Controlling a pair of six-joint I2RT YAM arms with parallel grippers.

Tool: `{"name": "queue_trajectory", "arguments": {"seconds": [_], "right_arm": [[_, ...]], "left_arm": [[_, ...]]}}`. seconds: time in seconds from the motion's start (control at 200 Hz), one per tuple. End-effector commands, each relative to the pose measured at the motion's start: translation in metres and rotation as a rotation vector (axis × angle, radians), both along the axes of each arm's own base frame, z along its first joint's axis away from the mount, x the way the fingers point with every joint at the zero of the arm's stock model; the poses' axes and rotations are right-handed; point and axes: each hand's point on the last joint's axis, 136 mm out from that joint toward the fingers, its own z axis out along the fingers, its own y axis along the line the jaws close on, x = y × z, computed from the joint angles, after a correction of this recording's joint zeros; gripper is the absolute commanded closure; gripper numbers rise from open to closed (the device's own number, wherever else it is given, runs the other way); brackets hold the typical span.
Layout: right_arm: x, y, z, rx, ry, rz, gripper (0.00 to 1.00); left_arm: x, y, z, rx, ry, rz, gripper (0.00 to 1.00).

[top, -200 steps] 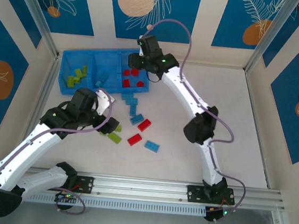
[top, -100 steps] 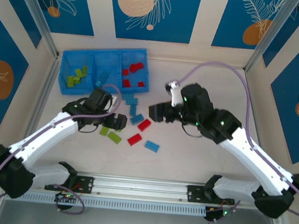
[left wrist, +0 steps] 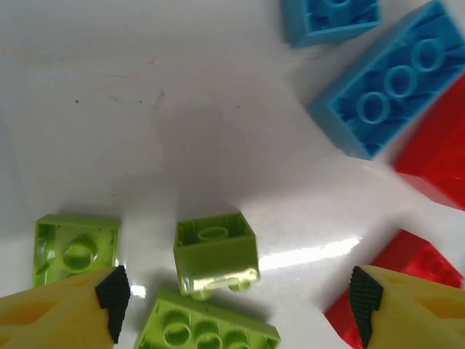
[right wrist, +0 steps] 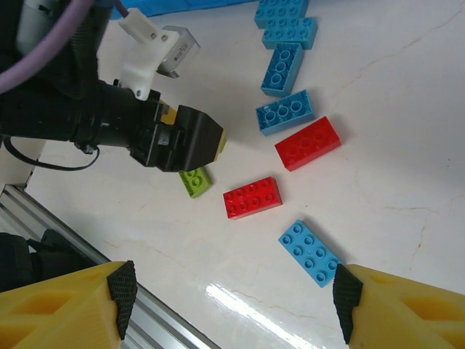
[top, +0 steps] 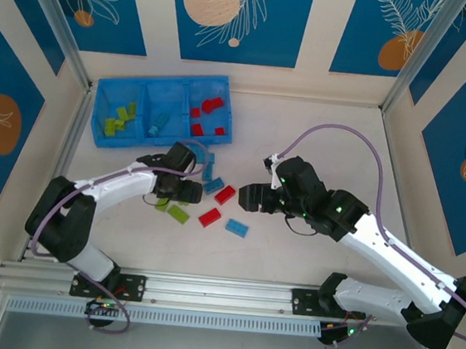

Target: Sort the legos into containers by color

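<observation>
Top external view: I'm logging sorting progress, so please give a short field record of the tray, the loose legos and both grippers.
tray: bright-blue tray, three compartments, far left of table
left compartment: lime green legos
middle compartment: light blue lego
right compartment: red legos
loose on table: two red bricks, several light blue bricks, a few lime green bricks
left gripper: open, low over the loose green ones
right gripper: open, empty, near a loose red brick
</observation>
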Motion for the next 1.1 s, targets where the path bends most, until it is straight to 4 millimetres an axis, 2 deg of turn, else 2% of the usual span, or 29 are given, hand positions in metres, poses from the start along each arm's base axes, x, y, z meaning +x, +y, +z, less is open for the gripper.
{"name": "queue_trajectory", "arguments": {"seconds": [0.0, 0.18, 0.29, 0.35, 0.45, 0.505, 0.59, 0.635, 0.71, 0.84, 0.9, 1.025, 1.095], "right_arm": [[0.003, 0.008, 0.010, 0.028, -0.012, -0.001, 0.26], [0.004, 0.010, 0.006, 0.019, -0.005, -0.002, 0.26], [0.004, 0.009, 0.005, 0.020, -0.002, -0.006, 0.26], [0.004, 0.009, 0.007, 0.023, -0.006, -0.009, 0.26], [0.005, 0.009, 0.008, 0.024, -0.016, -0.012, 0.26], [0.006, 0.010, 0.008, 0.026, -0.019, -0.012, 0.26], [0.007, 0.012, 0.009, 0.034, -0.020, -0.008, 0.25], [0.007, 0.013, 0.009, 0.034, -0.024, -0.006, 0.25], [0.007, 0.014, 0.009, 0.035, -0.023, -0.002, 0.25], [0.004, 0.012, 0.010, 0.026, -0.016, 0.005, 0.25], [0.001, 0.008, 0.010, 0.019, -0.014, -0.001, 0.25], [-0.004, 0.000, 0.009, 0.027, -0.009, -0.015, 0.25], [-0.008, -0.002, 0.009, 0.041, -0.008, -0.019, 0.25]], "left_arm": [[0.003, 0.003, -0.015, 0.031, -0.005, 0.019, 0.30], [0.000, 0.000, -0.032, 0.022, 0.027, 0.016, 0.58], [0.001, -0.001, -0.019, 0.003, 0.002, 0.012, 0.71], [0.006, 0.000, 0.003, -0.001, -0.052, 0.009, 0.74], [0.025, 0.018, 0.056, 0.051, -0.201, 0.032, 0.74], [0.040, 0.036, 0.088, 0.072, -0.281, 0.080, 0.74], [0.071, 0.066, 0.131, 0.015, -0.373, 0.187, 0.74], [0.092, 0.091, 0.148, 0.003, -0.421, 0.270, 0.74], [0.126, 0.129, 0.164, 0.023, -0.456, 0.391, 0.74], [0.178, 0.178, 0.167, -0.045, -0.409, 0.554, 0.74], [0.199, 0.198, 0.158, -0.043, -0.378, 0.611, 0.74], [0.230, 0.230, 0.138, -0.078, -0.283, 0.682, 0.73], [0.241, 0.240, 0.126, -0.110, -0.237, 0.698, 0.71]]}}
